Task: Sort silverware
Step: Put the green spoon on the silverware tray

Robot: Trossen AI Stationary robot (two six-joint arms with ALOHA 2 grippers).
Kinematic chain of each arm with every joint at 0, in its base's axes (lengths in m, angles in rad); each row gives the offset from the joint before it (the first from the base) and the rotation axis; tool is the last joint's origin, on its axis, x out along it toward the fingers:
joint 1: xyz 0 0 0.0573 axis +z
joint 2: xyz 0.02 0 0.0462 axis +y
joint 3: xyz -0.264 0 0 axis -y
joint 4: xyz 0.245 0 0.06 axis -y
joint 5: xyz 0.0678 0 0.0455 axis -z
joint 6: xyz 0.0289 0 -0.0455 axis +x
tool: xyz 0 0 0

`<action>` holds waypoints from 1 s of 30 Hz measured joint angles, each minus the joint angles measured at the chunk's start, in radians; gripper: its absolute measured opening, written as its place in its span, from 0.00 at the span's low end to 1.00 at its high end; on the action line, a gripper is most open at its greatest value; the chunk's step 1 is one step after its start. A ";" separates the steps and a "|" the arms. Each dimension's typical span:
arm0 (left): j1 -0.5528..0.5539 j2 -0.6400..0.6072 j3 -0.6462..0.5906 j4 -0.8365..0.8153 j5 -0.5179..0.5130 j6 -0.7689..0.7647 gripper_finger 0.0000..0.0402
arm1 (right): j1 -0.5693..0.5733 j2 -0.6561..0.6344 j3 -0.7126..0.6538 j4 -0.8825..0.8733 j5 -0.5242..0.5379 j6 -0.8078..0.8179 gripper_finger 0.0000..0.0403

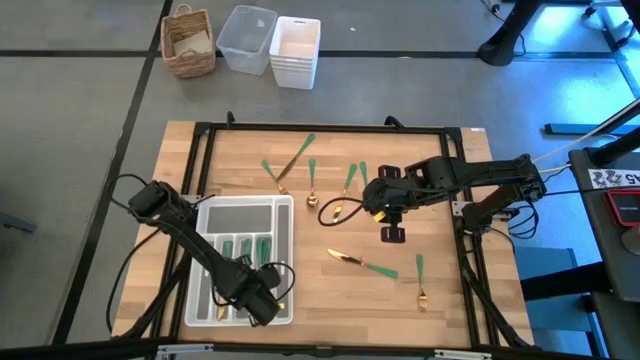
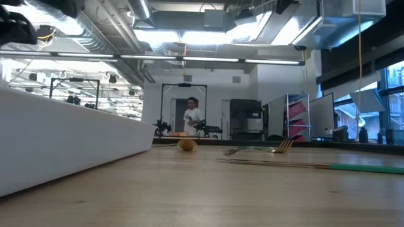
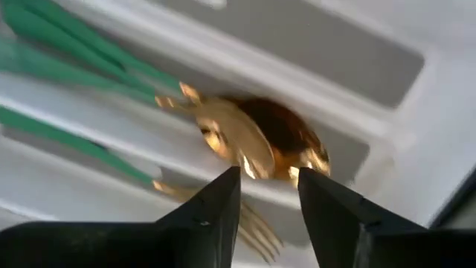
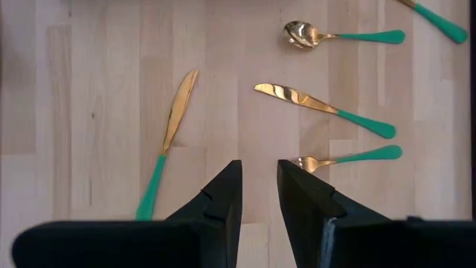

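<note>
Light wood tabletop (image 1: 330,290) in a big bright lab, silverware (image 1: 362,266) partly scattered, partly in the white tray (image 1: 240,210); left gripper (image 3: 269,195) parted over tray spoons, right gripper (image 4: 258,195) narrow, empty.

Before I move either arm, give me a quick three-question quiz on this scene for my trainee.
1. True or false: the left hand is clamped on a spoon in the white tray.
2. The right hand hangs over: A) the tray; B) bare table among loose pieces; C) a basket.
3. Fill in: in the right wrist view, the piece whose green handle runs up to one of that hand's fingers is a ____.

Key
1. False: its fingers stand apart just above the spoon, gripping nothing.
2. B.
3. Knife.
</note>
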 joint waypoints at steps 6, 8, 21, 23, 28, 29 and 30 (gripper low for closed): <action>0.023 -0.049 0.021 0.013 0.038 0.005 0.32 | 0.000 -0.008 0.000 -0.067 0.000 0.011 0.22; 0.026 -0.087 0.029 0.033 0.010 0.024 0.31 | 0.001 -0.016 0.000 -0.107 -0.005 0.052 0.22; 0.110 -0.276 0.032 0.124 -0.274 0.254 0.30 | 0.126 -0.025 -0.081 -0.010 -0.021 0.280 0.22; 0.149 -0.301 0.032 0.122 -0.277 0.346 0.30 | 0.128 -0.025 -0.118 0.067 0.025 0.272 0.22; 0.259 -0.387 0.032 0.110 -0.237 0.562 0.30 | 0.094 -0.024 -0.211 0.330 0.135 0.249 0.22; 0.280 -0.405 0.032 0.100 -0.225 0.601 0.30 | 0.085 -0.024 -0.235 0.396 0.150 0.249 0.22; 0.299 -0.422 0.032 0.081 -0.211 0.636 0.30 | 0.072 -0.024 -0.262 0.460 0.161 0.244 0.22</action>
